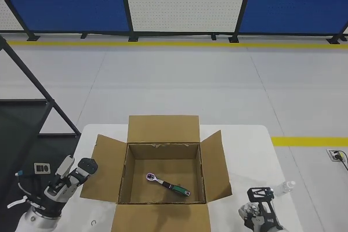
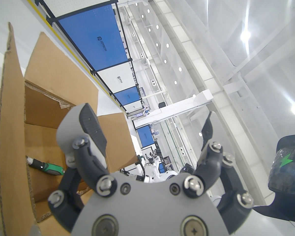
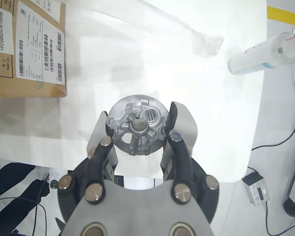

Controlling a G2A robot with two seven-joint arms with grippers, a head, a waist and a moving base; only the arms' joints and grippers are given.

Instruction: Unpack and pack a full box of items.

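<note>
We are clasping a round grey cast-metal disc (image 3: 135,109), ribbed and pierced with holes, in our right gripper (image 3: 139,124), beside the open brown cardboard box (image 1: 162,129). Our left gripper (image 2: 147,124) is hanging spread and empty at the box's opposite side. A green-handled steel ratchet wrench (image 1: 166,184) is lying inside the box.

Box (image 1: 162,129): brown corrugated cardboard, matt. Wrench (image 1: 166,184): shiny metal head, green-black plastic handle. Round part (image 3: 137,125): grey cast metal, dull, rough. Bottle (image 3: 263,56): white plastic, smooth.
</note>
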